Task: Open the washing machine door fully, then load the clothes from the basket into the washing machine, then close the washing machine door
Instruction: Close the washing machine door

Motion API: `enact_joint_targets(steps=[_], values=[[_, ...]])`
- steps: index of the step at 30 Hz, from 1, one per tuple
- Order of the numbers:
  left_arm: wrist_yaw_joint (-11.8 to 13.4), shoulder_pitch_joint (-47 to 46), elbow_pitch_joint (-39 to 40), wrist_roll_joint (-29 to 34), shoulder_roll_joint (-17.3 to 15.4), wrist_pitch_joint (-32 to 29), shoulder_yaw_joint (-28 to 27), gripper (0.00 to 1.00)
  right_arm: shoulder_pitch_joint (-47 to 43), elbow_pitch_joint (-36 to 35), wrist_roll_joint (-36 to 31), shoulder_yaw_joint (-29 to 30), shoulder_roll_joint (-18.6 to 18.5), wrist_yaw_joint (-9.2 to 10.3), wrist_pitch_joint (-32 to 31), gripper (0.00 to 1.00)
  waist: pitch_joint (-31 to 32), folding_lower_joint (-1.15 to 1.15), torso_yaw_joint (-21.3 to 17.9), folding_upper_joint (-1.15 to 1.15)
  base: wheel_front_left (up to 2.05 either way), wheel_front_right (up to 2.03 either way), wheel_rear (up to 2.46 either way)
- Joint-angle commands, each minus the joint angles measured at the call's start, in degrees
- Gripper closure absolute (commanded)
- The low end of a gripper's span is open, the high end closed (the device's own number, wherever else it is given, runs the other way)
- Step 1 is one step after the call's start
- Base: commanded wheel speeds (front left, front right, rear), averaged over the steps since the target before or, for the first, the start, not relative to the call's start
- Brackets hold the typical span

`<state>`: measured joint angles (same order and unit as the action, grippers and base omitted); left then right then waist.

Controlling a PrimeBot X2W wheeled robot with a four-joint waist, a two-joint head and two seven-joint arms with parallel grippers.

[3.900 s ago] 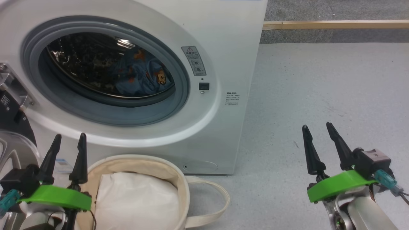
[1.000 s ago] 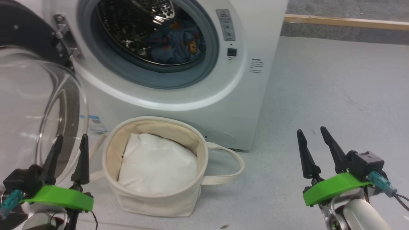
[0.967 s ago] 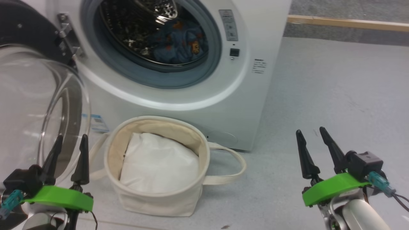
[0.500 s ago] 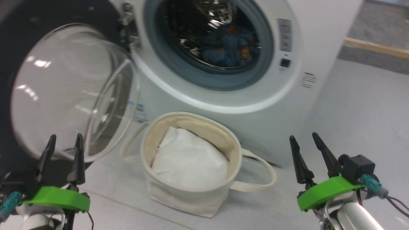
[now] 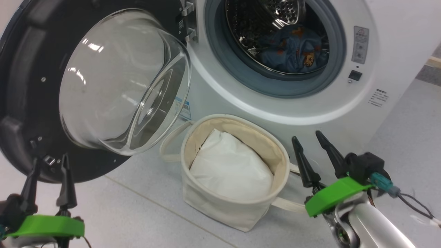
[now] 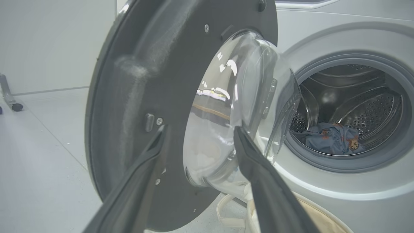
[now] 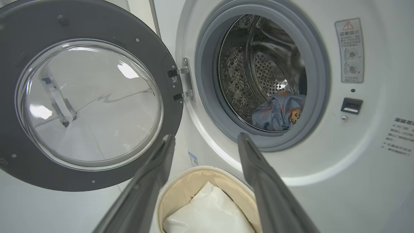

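Both hands hang released, holding nothing. The left hand (image 5: 50, 157) is low before the bottom edge of the washing machine door (image 5: 31, 103), and the right hand (image 5: 306, 135) is just beside the basket (image 5: 237, 210). The clothes (image 5: 293, 48) lie inside the washing machine (image 5: 396, 51), soft blue folds heaped on the perforated steel drum (image 5: 255, 20). The basket holds only a plain white bundle (image 5: 231, 168), so I judge closing to be the step in hand. I'd push with the left hand on the door's matt black rim, far from the hinge (image 5: 187, 20). I'd avoid the bulging glass bowl (image 5: 117, 82), which looks slick and curved. I'd swing slowly, minding the limp canvas handle (image 5: 168, 151) near the bowl, and press until the grey rubber seal (image 5: 220, 51) takes the door.
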<state>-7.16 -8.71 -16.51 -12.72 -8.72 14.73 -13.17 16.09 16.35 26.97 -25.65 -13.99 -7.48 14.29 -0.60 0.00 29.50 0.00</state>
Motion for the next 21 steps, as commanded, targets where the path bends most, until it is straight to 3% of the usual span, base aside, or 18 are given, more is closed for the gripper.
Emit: enact_joint_targets(steps=[1, 10, 21], values=[[-0.3, -0.5, 2.8, 0.3, -1.0, 0.3, -3.2, 0.00, 3.0, -0.9, 0.7, -1.9, -0.8, -0.01, 0.7, 0.00, -0.6, 0.00, 0.4, 0.00, 0.00, 0.00, 0.00], [-0.3, 1.7, 5.2, 0.3, 0.2, 0.3, -6.0, 0.00, 7.1, 0.9, 2.6, -6.0, -0.5, -0.01, 0.7, 0.00, -1.5, 0.00, 1.2, 0.00, 0.00, 0.00, 0.00], [-0.3, 2.0, 6.0, 0.3, 0.5, 0.3, -6.0, 0.00, 7.6, 1.4, 3.3, -6.5, -0.5, -0.01, 0.7, 0.00, -1.3, 0.00, 1.1, 0.00, 0.00, 0.00, 0.00]])
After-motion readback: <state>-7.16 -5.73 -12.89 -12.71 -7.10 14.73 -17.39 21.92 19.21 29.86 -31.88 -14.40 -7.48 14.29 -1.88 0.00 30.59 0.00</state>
